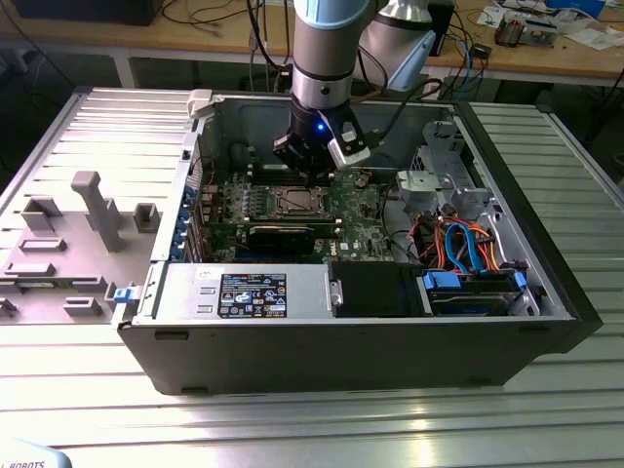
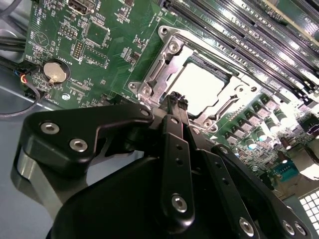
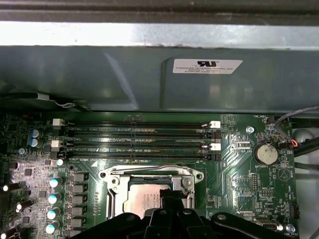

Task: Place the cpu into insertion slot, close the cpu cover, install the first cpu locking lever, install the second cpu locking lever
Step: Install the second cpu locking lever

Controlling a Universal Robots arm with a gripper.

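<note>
The pincer (image 2: 178,102) hung low over the insertion slot (image 2: 199,82) inside the open computer case (image 1: 546,322) on the table (image 1: 292,429). Its two fingers were pressed together and held nothing. The cpu (image 3: 142,199) already lay flat in the slot, and the cpu cover (image 2: 164,62) looked shut down around it. I think the job in hand was a locking lever beside the slot. To do it well, the tip should push the thin lever slowly and not slip onto the green board (image 3: 239,169).
</note>
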